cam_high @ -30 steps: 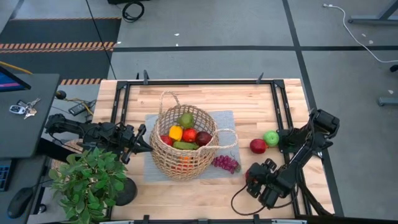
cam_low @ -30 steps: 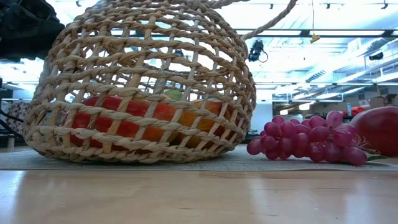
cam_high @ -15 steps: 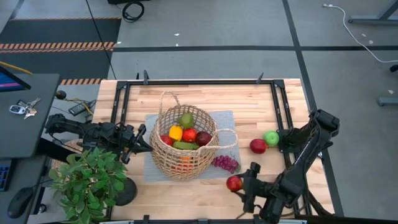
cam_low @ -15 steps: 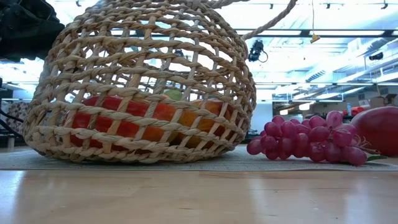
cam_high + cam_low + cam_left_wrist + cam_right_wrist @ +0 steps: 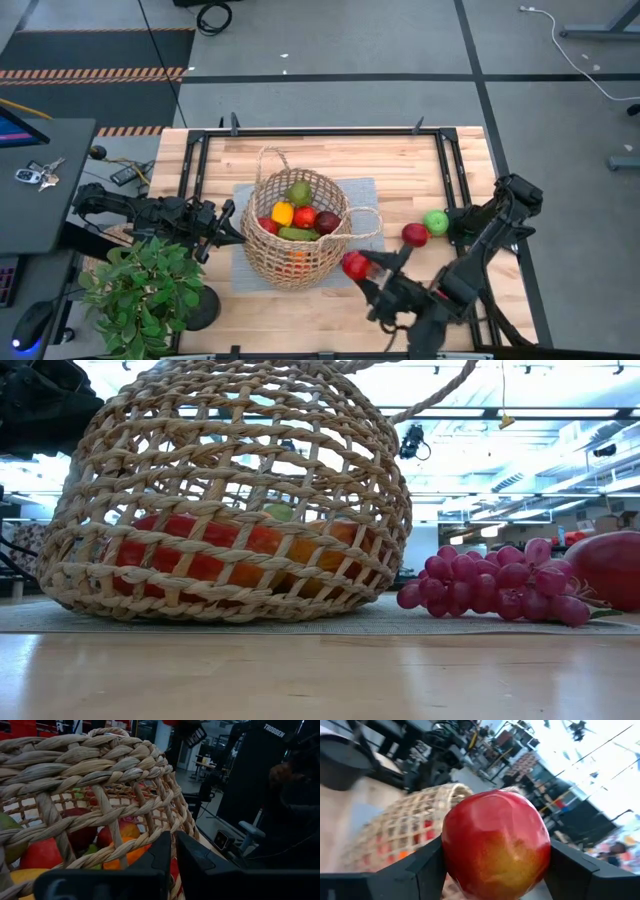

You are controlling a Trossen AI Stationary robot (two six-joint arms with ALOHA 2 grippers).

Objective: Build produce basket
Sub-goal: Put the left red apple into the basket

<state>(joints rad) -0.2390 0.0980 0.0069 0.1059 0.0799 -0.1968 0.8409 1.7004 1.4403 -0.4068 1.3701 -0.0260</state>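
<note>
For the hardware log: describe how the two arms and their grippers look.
Both arms are dark, near-black jointed links. The left gripper and right gripper each end in two flat, dark fingers. A black cable loops beside the right arm. White "TROSSEN" lettering marks a dark arm part in the left wrist view.

**Right arm carries an apple, left arm rests beside the basket**

The right gripper [image 5: 362,268] is raised near the table's front edge, its two fingers [image 5: 427,870] clamped on either side of a red apple [image 5: 495,845]. The right arm bends back toward its base on the right. The left gripper [image 5: 228,232] is closed and empty beside the basket [image 5: 262,245], its arm stretched low from the left.
</note>
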